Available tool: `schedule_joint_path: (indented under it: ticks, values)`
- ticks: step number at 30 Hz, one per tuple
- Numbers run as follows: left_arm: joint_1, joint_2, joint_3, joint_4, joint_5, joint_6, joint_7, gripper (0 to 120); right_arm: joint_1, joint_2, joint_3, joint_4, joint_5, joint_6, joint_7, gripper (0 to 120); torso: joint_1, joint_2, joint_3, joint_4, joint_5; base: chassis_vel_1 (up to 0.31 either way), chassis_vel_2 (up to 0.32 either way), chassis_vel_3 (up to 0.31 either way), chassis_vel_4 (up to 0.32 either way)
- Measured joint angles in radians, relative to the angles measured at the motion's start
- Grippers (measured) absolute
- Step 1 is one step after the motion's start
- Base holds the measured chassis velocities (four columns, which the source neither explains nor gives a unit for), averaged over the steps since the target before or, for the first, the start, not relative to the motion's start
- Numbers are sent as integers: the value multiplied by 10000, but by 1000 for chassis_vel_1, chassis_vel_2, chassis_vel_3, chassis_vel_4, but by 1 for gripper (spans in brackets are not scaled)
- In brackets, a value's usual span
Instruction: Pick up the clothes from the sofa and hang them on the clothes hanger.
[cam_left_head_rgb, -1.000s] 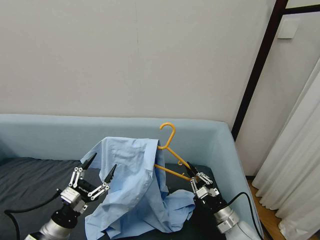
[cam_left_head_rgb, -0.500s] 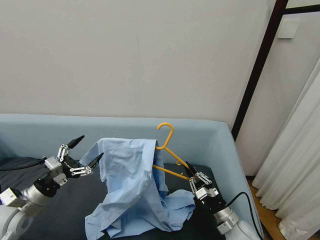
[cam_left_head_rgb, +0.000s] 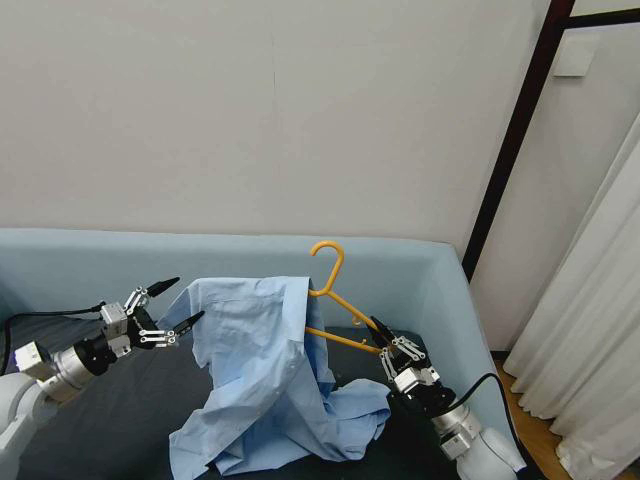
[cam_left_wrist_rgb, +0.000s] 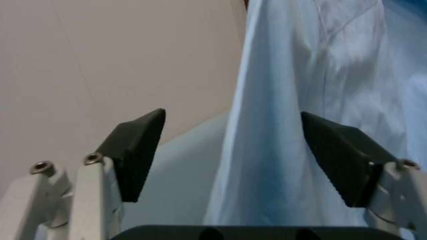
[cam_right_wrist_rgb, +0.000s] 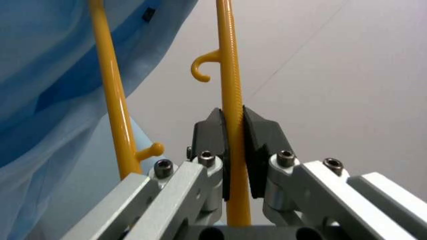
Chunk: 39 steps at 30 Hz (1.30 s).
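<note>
A light blue shirt (cam_left_head_rgb: 265, 370) hangs by one shoulder from an orange hanger (cam_left_head_rgb: 333, 287) and trails down onto the sofa seat. My right gripper (cam_left_head_rgb: 385, 346) is shut on the hanger's lower right arm and holds it up; the wrist view has the orange rod (cam_right_wrist_rgb: 231, 90) pinched between the black pads (cam_right_wrist_rgb: 215, 145). My left gripper (cam_left_head_rgb: 170, 312) is open, just left of the shirt's raised shoulder, apart from the cloth. In its own view the shirt (cam_left_wrist_rgb: 320, 100) hangs past the spread fingers (cam_left_wrist_rgb: 137, 150).
The light blue sofa back (cam_left_head_rgb: 90, 265) runs across the view, with a dark seat cushion (cam_left_head_rgb: 60, 420) below. A white wall stands behind. A dark door frame (cam_left_head_rgb: 510, 140) and white curtain (cam_left_head_rgb: 590, 350) stand to the right.
My left gripper has drawn back to the left and downward, still open but starting to close. The hanger has shifted slightly left and up; the right gripper keeps its hold.
</note>
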Motion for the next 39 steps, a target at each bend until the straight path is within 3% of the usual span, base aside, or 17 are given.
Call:
schedule_joint_path:
  ticks: [7,19,28,36,39]
  values:
    - [100,-64,-72,64,58,86,557,49,-158,-12,55,145,-89,47,-26,5,-1,0,-1,-4,-1,0,0,0,0]
    - [734,126,-605,349,46,-677,611,3,-175,53,116,117,97,-27,152,5,-1,1,-1,-2,-1,0,0,0,0]
    - [965,204,-873,343,-107,-679,755,0,-245,88,136,157,108,-163,388,5,-1,1,-1,-2,0,0,0,0,0]
    - [1303,161,-964,264,-369,-1323,653,0,-243,94,114,165,95,-148,405,5,-1,1,-1,-3,-1,0,0,0,0]
    - [1300,172,-997,604,-338,-1727,652,12,-133,113,89,36,122,-47,347,5,-1,1,-1,-2,0,0,0,0,0]
